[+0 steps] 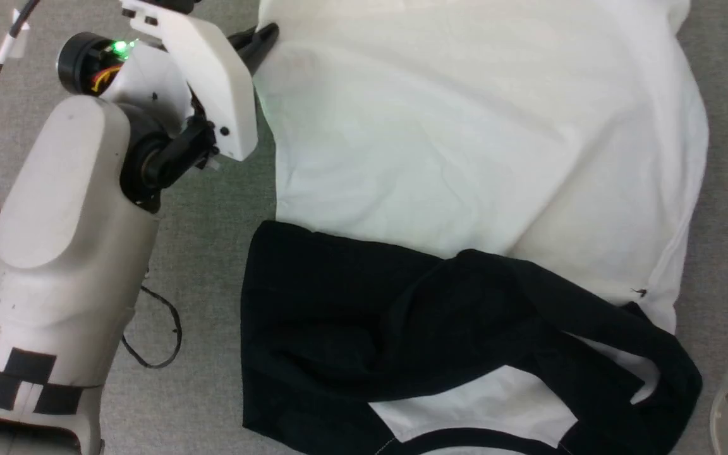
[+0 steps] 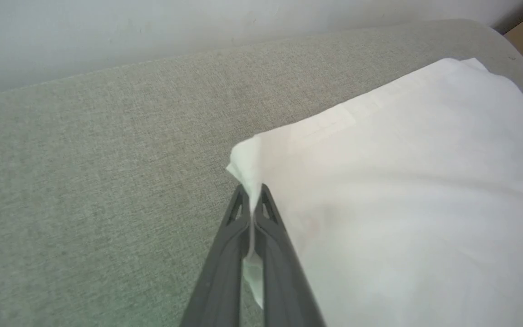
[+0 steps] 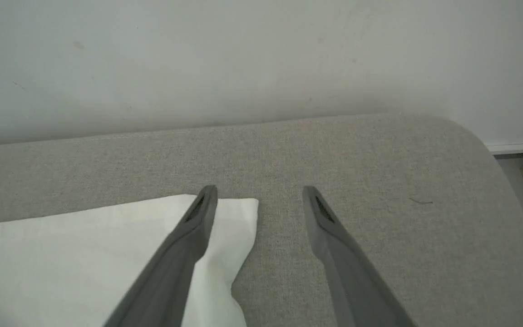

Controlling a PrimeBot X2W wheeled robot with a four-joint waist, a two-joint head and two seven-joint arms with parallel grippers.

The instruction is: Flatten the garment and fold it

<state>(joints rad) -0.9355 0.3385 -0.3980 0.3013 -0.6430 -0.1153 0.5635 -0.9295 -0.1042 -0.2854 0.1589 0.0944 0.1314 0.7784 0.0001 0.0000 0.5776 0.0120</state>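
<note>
Left hand (image 2: 252, 194) is clamped on a far corner of the garment (image 1: 465, 158), which lies spread on the grey fabric surface (image 1: 212, 253). Right hand (image 3: 259, 193) hangs open over the opposite corner. Pulling one-sided, or a slip of that thin pinch, could skew the fold.

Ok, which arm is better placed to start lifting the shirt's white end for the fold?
Left. On the left gripper the jaws are shut on a white corner of the garment. On the right gripper they stand open, one finger over another corner, nothing pinched yet.
</note>
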